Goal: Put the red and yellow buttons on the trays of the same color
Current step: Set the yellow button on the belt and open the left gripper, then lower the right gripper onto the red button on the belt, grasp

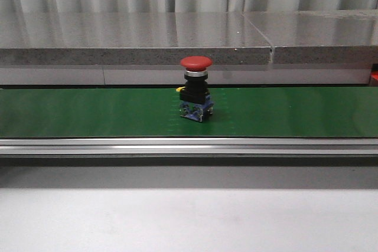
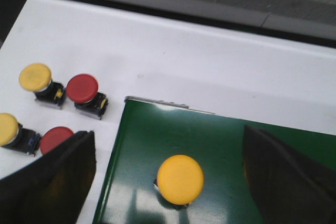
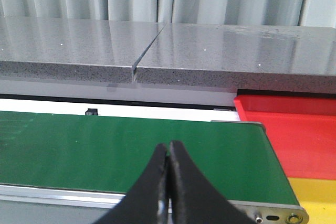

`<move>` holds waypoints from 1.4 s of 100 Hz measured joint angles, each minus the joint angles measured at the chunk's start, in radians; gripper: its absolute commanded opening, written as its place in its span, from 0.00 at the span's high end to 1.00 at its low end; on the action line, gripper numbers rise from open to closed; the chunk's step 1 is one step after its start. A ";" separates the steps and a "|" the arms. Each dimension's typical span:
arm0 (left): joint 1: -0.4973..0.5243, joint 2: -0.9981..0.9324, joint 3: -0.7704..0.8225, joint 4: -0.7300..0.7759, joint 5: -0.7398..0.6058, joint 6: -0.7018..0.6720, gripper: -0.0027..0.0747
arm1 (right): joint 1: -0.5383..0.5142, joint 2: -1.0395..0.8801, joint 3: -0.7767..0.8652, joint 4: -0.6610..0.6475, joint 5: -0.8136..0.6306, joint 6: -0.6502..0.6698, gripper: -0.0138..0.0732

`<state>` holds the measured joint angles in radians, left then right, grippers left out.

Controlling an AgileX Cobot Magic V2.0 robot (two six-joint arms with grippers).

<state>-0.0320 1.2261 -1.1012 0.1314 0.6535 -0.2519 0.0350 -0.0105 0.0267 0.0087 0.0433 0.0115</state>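
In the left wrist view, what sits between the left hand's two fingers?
A yellow button standing on the green belt sits between the fingers; otherwise only bare belt shows there.

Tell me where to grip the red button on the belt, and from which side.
Probably the black collar just under the cap of the red button, coming from above. It stands upright on the green belt, and the wide mushroom cap overhangs a narrower body, so fingers closing below the cap should catch under it. The cap itself is domed and may slip.

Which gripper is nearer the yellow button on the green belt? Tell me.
Left. The left gripper hangs open right over the yellow button, fingers either side. The right gripper is shut over another stretch of belt, with no button in its view.
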 measured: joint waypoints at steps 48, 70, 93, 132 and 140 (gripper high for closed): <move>-0.063 -0.420 0.339 0.006 -0.078 0.002 0.55 | 0.000 0.000 0.000 0.000 -0.043 0.000 0.92; -0.063 -0.606 0.486 0.006 -0.096 0.002 0.91 | 0.000 0.000 0.000 0.000 -0.112 0.000 0.92; -0.063 -0.768 0.610 0.007 -0.146 0.002 0.99 | 0.000 0.000 0.000 0.021 -0.128 0.000 0.92; -0.063 -0.844 0.664 0.007 -0.164 0.002 0.99 | 0.000 0.149 -0.278 0.097 0.228 0.000 0.92; -0.063 -0.844 0.664 0.007 -0.166 0.002 0.99 | 0.000 0.246 -0.359 0.097 0.319 0.000 0.92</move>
<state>-0.0948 0.3820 -0.4372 0.1380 0.4877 -0.2496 0.0350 0.2353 -0.3321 0.1060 0.3625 0.0115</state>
